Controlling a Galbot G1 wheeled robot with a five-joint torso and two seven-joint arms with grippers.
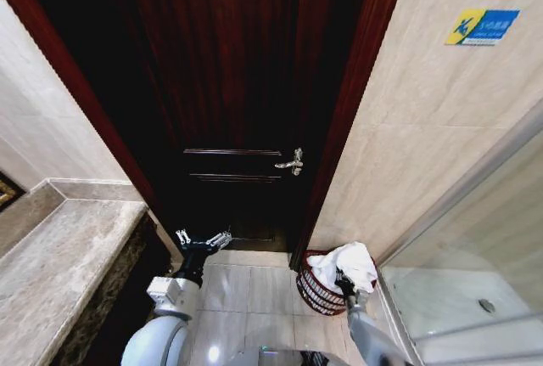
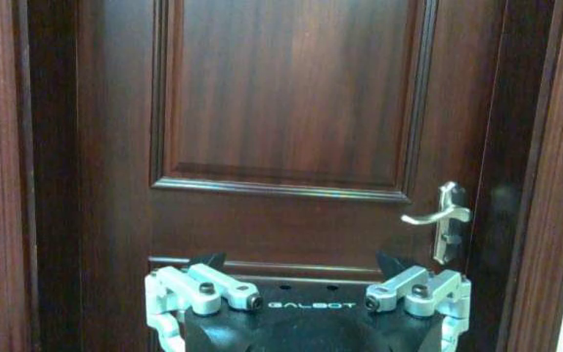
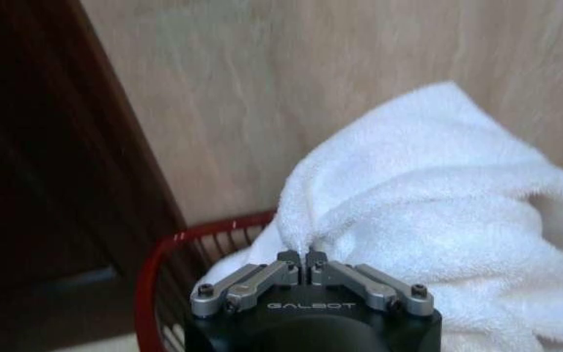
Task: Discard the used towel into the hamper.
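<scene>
Tiled bathroom corner, beige stone walls (image 1: 424, 128) on both sides. Dark brown panelled wooden door (image 1: 229, 86) straight ahead, closed, with a silver lever handle (image 1: 291, 162) on it. Grey marble counter (image 1: 51, 256) along the left; glass shower enclosure (image 1: 475, 281) on the right. Pale floor tiles (image 1: 254, 289) below.

On the floor, in the angle between door frame and right-hand wall: small round dark reddish-brown wire hamper (image 1: 316, 289), rim wider than base. Heaped in and over its rim, a white terry-cloth towel (image 1: 352, 262), thick-piled, bunched into soft folds, mostly above the rim line and draped toward the wall side.

Probably light, limp and compliant; no fragility, good friction from the loops. Likely to sag and trail from any single pinch point, so best taken at a bunched fold or ridge rather than a flat edge.

Right gripper (image 3: 304, 262) low at the hamper's near side, fingertips closed together on a pinched fold of the towel. Left gripper (image 1: 204, 239) held up in front of the door, spread wide, holding nothing.
</scene>
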